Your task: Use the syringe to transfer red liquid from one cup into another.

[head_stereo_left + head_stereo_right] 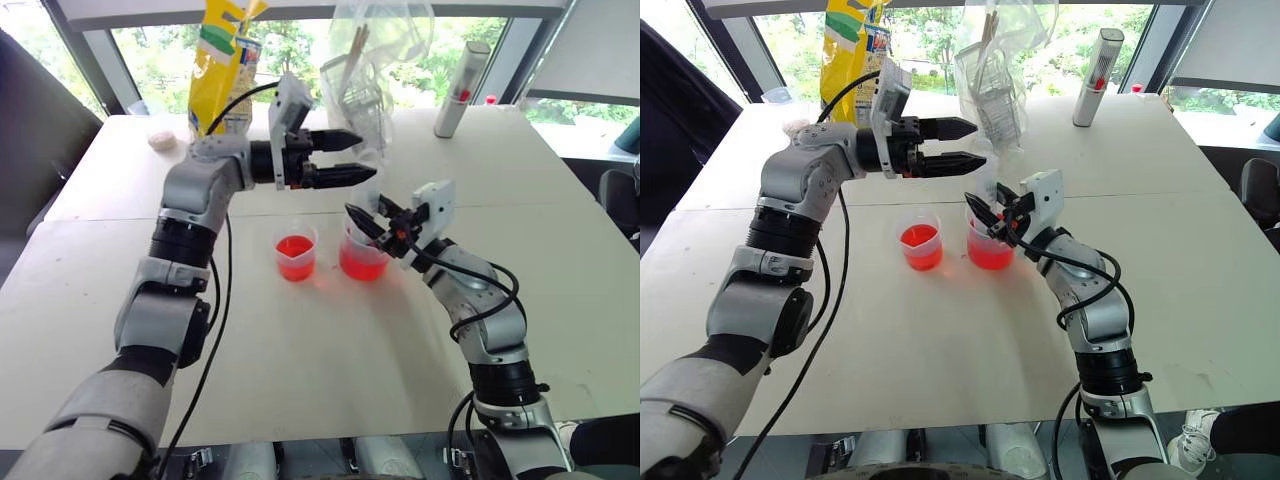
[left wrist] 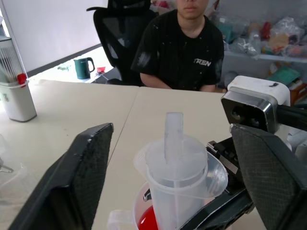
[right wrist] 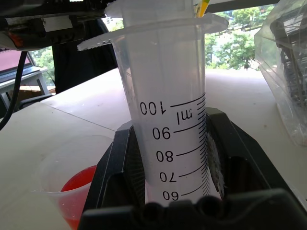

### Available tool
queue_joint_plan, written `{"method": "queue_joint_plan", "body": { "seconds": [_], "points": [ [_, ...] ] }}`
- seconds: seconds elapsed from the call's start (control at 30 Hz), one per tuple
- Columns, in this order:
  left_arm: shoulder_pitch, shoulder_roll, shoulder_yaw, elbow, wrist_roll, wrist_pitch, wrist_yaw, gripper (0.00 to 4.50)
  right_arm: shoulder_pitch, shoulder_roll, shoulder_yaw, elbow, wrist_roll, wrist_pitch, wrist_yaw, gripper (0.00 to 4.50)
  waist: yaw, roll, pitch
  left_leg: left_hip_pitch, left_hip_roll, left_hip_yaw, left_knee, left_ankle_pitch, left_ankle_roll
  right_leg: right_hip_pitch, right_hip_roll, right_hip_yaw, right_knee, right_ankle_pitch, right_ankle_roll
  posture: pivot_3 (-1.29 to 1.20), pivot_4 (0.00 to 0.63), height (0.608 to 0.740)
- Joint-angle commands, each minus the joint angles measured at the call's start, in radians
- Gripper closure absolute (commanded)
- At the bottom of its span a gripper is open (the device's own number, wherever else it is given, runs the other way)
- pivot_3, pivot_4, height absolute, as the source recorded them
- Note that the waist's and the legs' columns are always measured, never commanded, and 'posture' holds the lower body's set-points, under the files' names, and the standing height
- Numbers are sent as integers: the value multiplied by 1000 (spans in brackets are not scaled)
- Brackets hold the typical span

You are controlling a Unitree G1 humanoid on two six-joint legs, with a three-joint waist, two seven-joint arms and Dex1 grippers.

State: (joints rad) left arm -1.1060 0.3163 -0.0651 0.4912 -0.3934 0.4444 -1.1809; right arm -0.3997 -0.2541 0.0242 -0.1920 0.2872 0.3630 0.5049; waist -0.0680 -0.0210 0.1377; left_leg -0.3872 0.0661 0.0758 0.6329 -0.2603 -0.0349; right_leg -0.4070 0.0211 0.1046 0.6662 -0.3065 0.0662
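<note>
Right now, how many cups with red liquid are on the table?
2: the smaller cup toward the left arm, and the bigger cup right beside it, under the right gripper holding the syringe.

Small cup [image 1: 296, 256] just left of big beaker [image 1: 362, 258], syringe [image 3: 165, 100] upright in beaker, plastic bag behind.

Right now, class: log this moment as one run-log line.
right gripper: shut on syringe, upright over larger beaker | left gripper: open above plunger | smaller cup: red liquid

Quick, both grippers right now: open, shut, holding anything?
Left gripper: open, holding nothing, fingers either side of the plunger.
Right gripper: shut on the syringe barrel.
</note>
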Motion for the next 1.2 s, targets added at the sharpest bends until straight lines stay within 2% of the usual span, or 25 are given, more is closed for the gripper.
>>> {"method": "queue_joint_plan", "body": {
  "seconds": [0.03, 0.1, 0.13, 0.17, 0.43, 0.73, 1.2],
  "points": [
    [-23, -1, 9, -12, 4, -17, 2, 2608, -7, -4, 4, -17, -6, -8, -6, 3151, 0, 0, 0, 0, 0, 0, 0, 0, 0, 0, 0, 0, 0, 0, 0, 0, 150, 739],
    [-22, -3, 11, -12, 4, -17, 2, 3534, -8, -5, 8, -17, -7, -8, -6, 3151, 0, 0, 0, 0, 0, 0, 0, 0, 0, 0, 0, 0, 0, 0, 0, 0, 150, 739],
    [-21, -4, 11, -13, 4, -15, 2, 4145, -8, -7, 9, -18, -7, -6, -6, 3151, 1, 0, 0, 0, 0, 0, 0, 0, 0, 0, 0, 0, 0, 0, 0, 0, 150, 739],
    [-21, -5, 12, -14, 3, -14, 1, 4478, -8, -8, 10, -19, -7, -5, -6, 3151, 1, 0, 0, 0, 0, 0, 0, 0, 0, 0, 0, 0, 0, 0, 0, 0, 150, 739],
    [-35, -7, 24, -18, -6, -16, -5, 4478, -2, -22, 15, -31, 4, 29, 3, 3151, 1, 0, 0, 0, 0, 0, 0, 0, 0, 0, 0, 0, 0, 0, 0, 0, 150, 739],
    [-117, -9, 69, 81, 10, -95, 42, 4478, 21, -37, 23, -54, 34, 118, 15, 3151, 2, 0, 0, 0, 0, 0, 0, 0, 0, 0, 0, 0, 0, 0, 0, 0, 150, 739],
    [-196, 15, 90, 170, 11, -158, 46, 4478, 39, -39, 40, -63, 52, 158, 20, 3151, 1, 0, 0, 0, 0, 0, 0, 0, 0, 0, 0, 0, 0, 0, 0, 0, 150, 739]
  ]
}}
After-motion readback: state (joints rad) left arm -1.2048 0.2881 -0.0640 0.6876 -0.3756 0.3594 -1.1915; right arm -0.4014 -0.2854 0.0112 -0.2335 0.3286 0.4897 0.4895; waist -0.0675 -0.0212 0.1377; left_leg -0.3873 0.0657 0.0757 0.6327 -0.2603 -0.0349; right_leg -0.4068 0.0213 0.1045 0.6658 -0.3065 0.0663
